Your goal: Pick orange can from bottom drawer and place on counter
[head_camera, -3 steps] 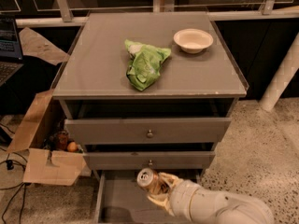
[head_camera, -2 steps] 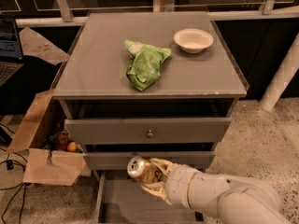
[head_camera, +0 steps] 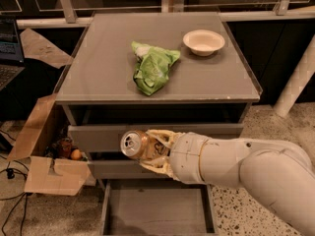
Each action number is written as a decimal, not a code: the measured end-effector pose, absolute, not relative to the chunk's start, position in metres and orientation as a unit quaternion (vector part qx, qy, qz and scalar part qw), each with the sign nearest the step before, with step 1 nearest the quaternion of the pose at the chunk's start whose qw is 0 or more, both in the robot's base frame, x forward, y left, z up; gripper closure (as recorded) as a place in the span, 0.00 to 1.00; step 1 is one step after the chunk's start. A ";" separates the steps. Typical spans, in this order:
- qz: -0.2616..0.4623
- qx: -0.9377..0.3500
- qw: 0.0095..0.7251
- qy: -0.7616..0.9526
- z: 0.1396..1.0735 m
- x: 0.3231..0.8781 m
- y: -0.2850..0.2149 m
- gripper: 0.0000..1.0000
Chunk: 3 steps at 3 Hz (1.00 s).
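My gripper [head_camera: 150, 150] is shut on the orange can [head_camera: 135, 144]. It holds the can in the air in front of the two upper drawers, its silver top turned toward the camera. The can is well above the open bottom drawer [head_camera: 157, 210], whose flat grey inside shows nothing in it. The counter [head_camera: 108, 63] lies above and behind the can. My pale arm comes in from the lower right.
A green bag [head_camera: 153, 68] lies in the middle of the counter and a white bowl [head_camera: 204, 42] stands at its back right. An open cardboard box [head_camera: 47, 151] sits on the floor to the left. A white post [head_camera: 298, 82] stands at the right.
My gripper has lifted the can out of the bottom drawer, up and to the left, to the level of the upper drawers.
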<state>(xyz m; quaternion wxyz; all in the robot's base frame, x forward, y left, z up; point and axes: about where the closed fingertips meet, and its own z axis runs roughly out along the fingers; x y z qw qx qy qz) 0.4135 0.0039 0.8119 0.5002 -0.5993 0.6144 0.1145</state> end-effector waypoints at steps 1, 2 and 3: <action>0.115 -0.599 0.500 0.614 0.812 0.413 0.004 1.00; 0.087 -0.600 0.507 0.613 0.823 0.424 -0.005 1.00; 0.049 -0.617 0.503 0.603 0.845 0.445 -0.024 1.00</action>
